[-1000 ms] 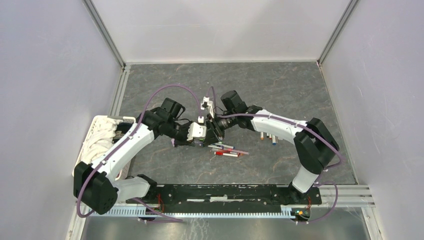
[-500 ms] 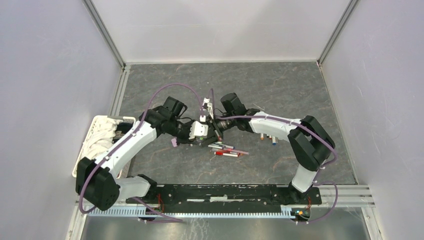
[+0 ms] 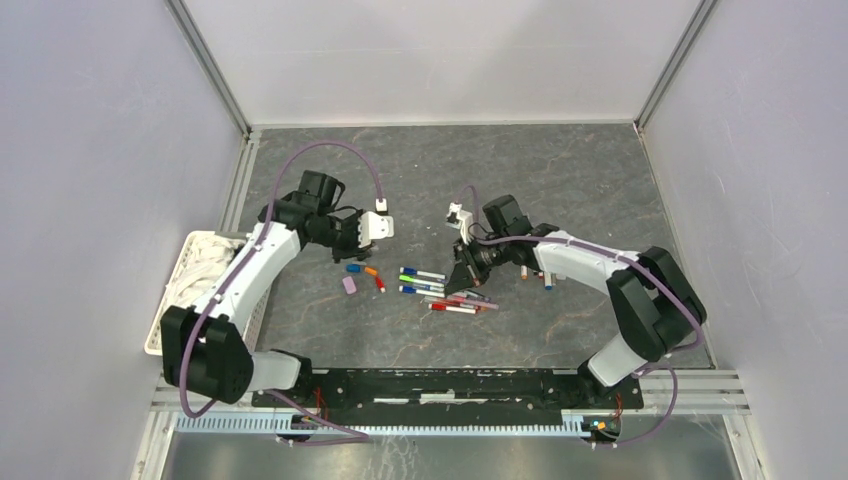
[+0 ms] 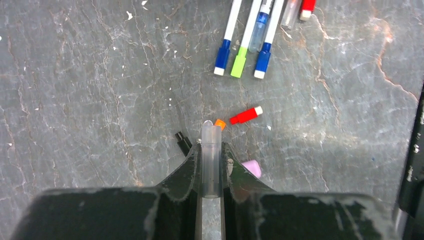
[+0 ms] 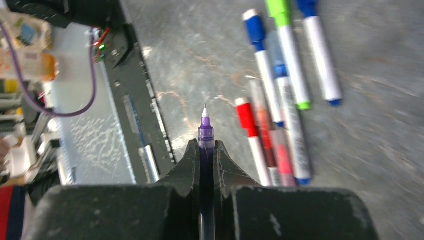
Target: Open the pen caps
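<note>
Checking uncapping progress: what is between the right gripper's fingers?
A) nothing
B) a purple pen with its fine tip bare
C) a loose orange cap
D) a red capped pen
B: the right wrist view shows the right gripper shut on a purple pen, its thin bare tip sticking out ahead, no cap on it.

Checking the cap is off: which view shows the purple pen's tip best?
Right wrist: the purple pen sits bare-tipped, clamped in the right tool. Top view shows it too small to tell; left wrist misses it.
</note>
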Robot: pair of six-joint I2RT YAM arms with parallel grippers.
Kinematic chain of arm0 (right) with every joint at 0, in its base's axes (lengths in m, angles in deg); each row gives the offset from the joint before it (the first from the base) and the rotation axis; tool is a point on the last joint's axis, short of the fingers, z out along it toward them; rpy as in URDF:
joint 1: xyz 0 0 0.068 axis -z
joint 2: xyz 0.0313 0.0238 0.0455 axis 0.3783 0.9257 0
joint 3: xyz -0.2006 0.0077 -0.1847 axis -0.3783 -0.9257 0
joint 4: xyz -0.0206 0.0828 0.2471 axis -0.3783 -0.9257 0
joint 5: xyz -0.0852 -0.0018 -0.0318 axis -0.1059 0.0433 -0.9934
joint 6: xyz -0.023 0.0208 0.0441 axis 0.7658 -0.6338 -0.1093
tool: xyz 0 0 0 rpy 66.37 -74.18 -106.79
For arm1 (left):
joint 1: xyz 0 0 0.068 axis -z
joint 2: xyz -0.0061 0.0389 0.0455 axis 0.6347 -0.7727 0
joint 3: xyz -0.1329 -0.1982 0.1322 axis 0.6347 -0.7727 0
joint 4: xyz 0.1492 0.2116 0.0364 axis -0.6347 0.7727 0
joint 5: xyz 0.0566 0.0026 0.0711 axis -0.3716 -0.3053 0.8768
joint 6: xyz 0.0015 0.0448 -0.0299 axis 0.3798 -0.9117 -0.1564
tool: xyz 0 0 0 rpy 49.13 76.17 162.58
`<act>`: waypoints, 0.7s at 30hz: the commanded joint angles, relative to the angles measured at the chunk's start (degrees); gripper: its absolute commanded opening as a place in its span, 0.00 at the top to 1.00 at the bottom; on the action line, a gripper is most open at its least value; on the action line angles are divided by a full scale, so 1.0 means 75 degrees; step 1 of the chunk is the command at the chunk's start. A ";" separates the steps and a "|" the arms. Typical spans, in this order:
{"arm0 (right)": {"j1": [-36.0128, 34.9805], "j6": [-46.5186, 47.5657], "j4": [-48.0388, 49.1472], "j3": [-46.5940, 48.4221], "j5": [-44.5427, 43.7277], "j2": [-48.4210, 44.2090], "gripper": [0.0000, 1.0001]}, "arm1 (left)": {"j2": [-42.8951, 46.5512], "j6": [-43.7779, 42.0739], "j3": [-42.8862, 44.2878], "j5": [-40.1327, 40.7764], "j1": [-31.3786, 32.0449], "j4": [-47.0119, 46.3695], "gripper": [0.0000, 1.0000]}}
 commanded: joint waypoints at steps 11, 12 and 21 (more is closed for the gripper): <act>0.1564 -0.0864 0.0477 -0.0970 -0.6664 -0.2023 1.00 | -0.1961 0.2763 -0.1195 0.1466 0.0404 -0.4126 0.91; 0.1614 -0.0872 0.0498 -0.0990 -0.6934 -0.1994 1.00 | -0.2102 0.2857 -0.1150 0.1545 0.0446 -0.4108 0.88; 0.1945 -0.0945 0.1331 -0.1186 -0.8329 -0.1353 0.98 | -0.1663 0.3089 -0.1089 0.1304 0.0669 -0.3392 0.48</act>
